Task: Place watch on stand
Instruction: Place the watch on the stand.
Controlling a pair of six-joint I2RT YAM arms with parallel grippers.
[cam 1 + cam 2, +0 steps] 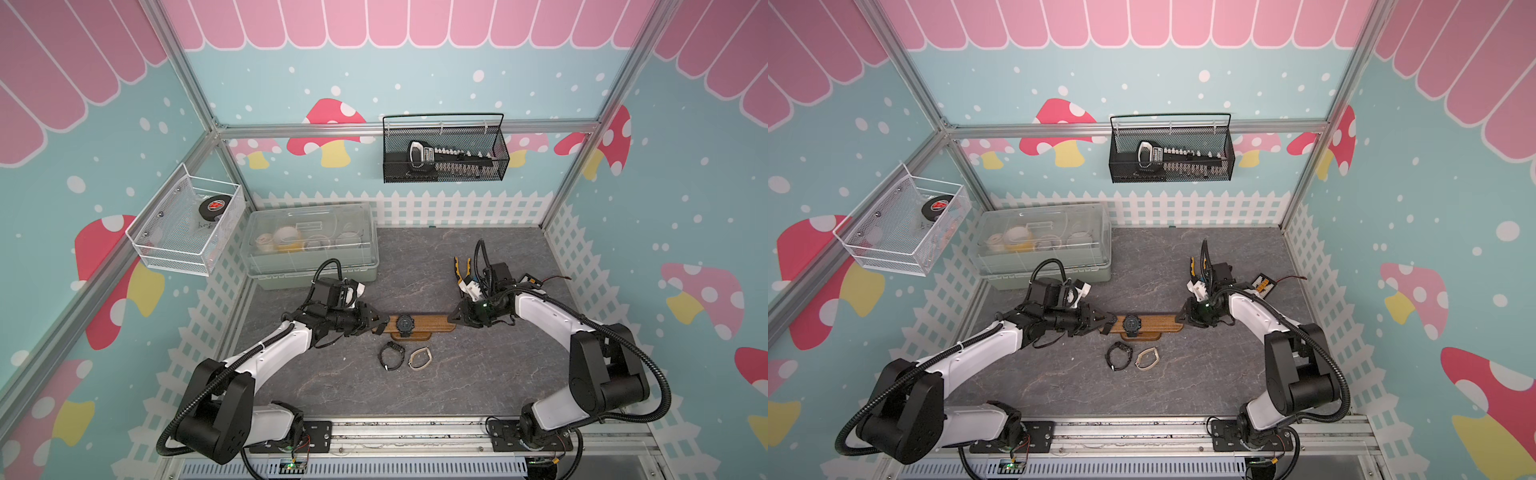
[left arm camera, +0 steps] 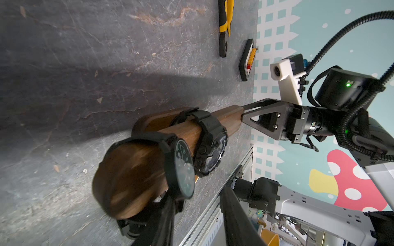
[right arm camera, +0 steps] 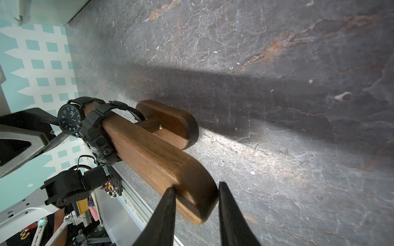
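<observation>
The stand [image 1: 428,322] is a long brown wooden bar on a small base at mid-table. A chunky black digital watch [image 1: 404,323] is strapped round its middle. A round-faced black watch [image 2: 184,168] [image 3: 69,119] sits round the bar's left end. My left gripper [image 1: 382,322] [image 2: 197,193] is at that end, open. One finger [image 2: 166,221] lies against the watch's underside; the other stands off its face with floor showing between. My right gripper [image 1: 453,318] [image 3: 196,186] is shut on the stand's [image 3: 162,161] right end.
A black watch [image 1: 391,356] and a beige band [image 1: 419,358] lie in front of the stand. Yellow-handled pliers [image 1: 461,270] and a small connector board [image 1: 1262,284] lie behind my right arm. A clear lidded box [image 1: 311,245] stands at the back left.
</observation>
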